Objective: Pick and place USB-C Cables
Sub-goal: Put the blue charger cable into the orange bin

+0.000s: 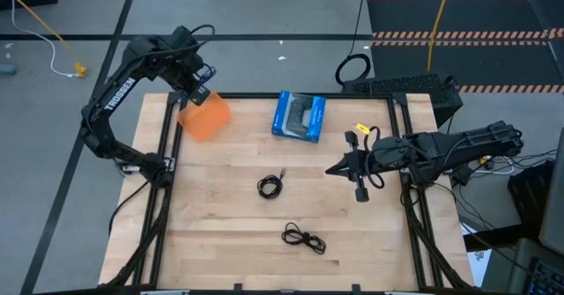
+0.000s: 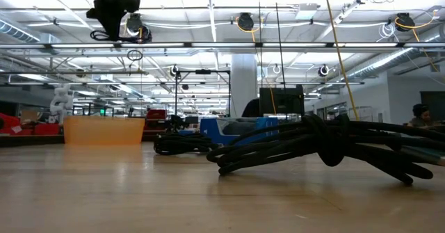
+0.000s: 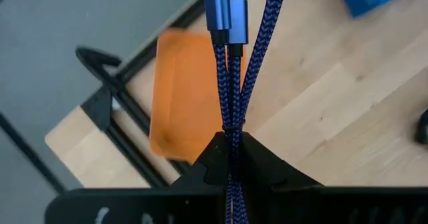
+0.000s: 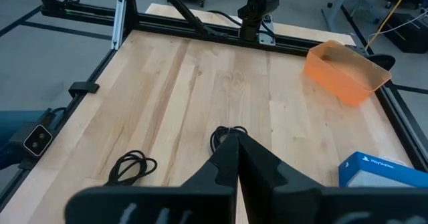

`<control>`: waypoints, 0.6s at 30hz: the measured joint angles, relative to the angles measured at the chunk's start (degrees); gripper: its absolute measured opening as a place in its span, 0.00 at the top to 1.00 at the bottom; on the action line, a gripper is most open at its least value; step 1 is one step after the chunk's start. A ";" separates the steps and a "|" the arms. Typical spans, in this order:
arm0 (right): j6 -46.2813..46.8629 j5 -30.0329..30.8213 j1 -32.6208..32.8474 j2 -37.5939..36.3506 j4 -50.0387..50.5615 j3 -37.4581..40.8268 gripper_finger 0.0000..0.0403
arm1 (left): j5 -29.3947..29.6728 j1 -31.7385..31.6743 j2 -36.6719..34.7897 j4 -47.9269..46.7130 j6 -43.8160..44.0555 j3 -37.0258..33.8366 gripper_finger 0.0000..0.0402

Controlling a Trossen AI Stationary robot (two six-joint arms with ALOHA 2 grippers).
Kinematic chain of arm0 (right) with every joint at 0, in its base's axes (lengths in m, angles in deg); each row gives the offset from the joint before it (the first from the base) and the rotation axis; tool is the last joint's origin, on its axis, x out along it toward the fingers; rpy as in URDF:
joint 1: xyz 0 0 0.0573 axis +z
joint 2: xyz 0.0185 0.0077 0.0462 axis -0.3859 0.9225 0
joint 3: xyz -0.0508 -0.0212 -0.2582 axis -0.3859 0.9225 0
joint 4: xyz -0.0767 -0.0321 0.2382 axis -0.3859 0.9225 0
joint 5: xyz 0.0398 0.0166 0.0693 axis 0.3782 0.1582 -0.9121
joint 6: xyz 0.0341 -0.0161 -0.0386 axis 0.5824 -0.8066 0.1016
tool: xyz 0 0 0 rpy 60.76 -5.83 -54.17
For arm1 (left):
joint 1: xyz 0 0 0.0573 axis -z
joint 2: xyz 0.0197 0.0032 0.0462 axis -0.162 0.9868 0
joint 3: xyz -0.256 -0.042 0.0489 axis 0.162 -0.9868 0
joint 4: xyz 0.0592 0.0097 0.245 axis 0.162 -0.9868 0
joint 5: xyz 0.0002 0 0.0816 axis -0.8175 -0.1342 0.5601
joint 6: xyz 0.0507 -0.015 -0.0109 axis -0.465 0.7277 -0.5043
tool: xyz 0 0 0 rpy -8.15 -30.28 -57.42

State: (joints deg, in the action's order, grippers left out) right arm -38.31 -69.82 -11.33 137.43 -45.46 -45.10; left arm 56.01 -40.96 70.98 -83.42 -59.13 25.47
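Observation:
My left gripper (image 1: pixel 197 92) is high above the orange bin (image 1: pixel 205 117) at the table's far left, shut on the blue-purple bundled cable (image 3: pixel 231 63). It also shows high up in the low view (image 2: pixel 115 14). Two black coiled cables lie on the wood, one mid-table (image 1: pixel 270 186) and one nearer the front edge (image 1: pixel 304 239). My right gripper (image 1: pixel 337 169) is shut and empty above the table's right side, right of the mid-table cable (image 4: pixel 227 134). My left gripper pinches the bundled blue-purple cable between its two fingers, at the strands beside a thin tie (image 3: pixel 231 125). The fingers point down. The cable hangs below them, lifted clear, with its connector ends (image 3: pixel 225 10) sticking up, over the orange bin (image 3: pixel 184 97).
A blue box (image 1: pixel 300 116) lies at the far middle of the table, right of the bin. Black frame rails (image 1: pixel 401 136) run along the table's sides. Bare wood lies between the two black cables and the left edge.

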 joint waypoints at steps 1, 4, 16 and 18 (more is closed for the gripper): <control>0.00 -0.01 0.00 0.00 -0.01 0.00 1.00 | 0.45 0.01 0.00 -0.05 0.00 -1.45 0.96; 0.00 -0.03 0.00 0.00 -0.01 0.00 1.00 | 1.35 0.00 0.00 -0.08 0.27 -5.94 0.96; -0.13 0.01 0.00 0.00 -0.75 0.00 1.00 | 5.60 0.00 0.00 5.05 1.41 -20.95 0.96; -0.22 0.01 0.00 0.00 -0.75 0.00 1.00 | 5.60 0.00 0.01 7.48 1.31 -23.07 0.96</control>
State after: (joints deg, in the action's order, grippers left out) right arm -38.53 -69.81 -11.33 137.43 -46.21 -45.10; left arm 61.61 -40.96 70.99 -75.93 -57.82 2.40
